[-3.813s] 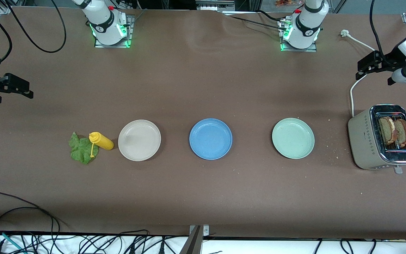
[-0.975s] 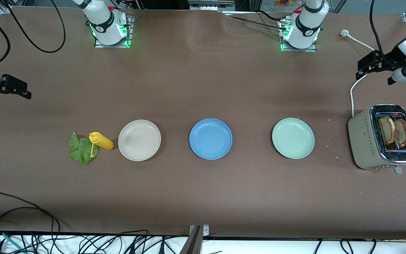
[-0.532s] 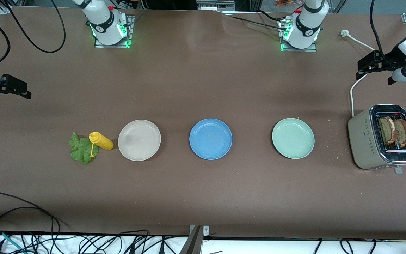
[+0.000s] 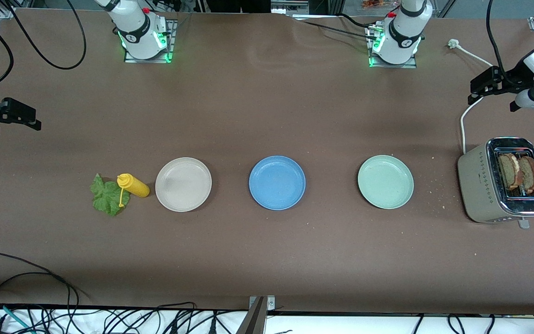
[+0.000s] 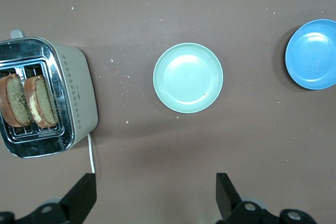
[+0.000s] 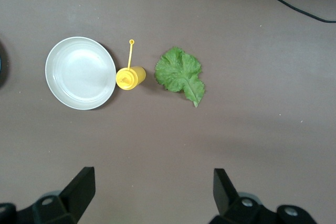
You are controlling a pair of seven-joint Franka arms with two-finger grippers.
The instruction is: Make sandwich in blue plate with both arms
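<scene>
The blue plate (image 4: 276, 182) (image 5: 313, 53) lies bare at the table's middle, between two other plates. Two brown bread slices (image 4: 519, 173) (image 5: 29, 100) stand upright in the toaster's slots. A ruffled green lettuce leaf (image 4: 107, 195) (image 6: 180, 73) lies flat toward the right arm's end of the table. My left gripper (image 4: 480, 88) (image 5: 156, 187) hangs open and holds nothing, over the table near the toaster's white cord. Over bare table at the right arm's end, my right gripper (image 4: 35, 118) (image 6: 152, 179) is also open and holds nothing.
The toaster (image 4: 480, 185) (image 5: 79, 95) stands at the left arm's end, a pale green plate (image 4: 385, 181) (image 5: 188, 77) between it and the blue plate. A beige-white plate (image 4: 183, 184) (image 6: 80, 73) and a yellow squeeze bottle (image 4: 132, 185) (image 6: 130, 77) on its side lie beside the lettuce.
Early on the right gripper drifted slightly toward its end of the table. Over the last second nothing has visibly moved.
</scene>
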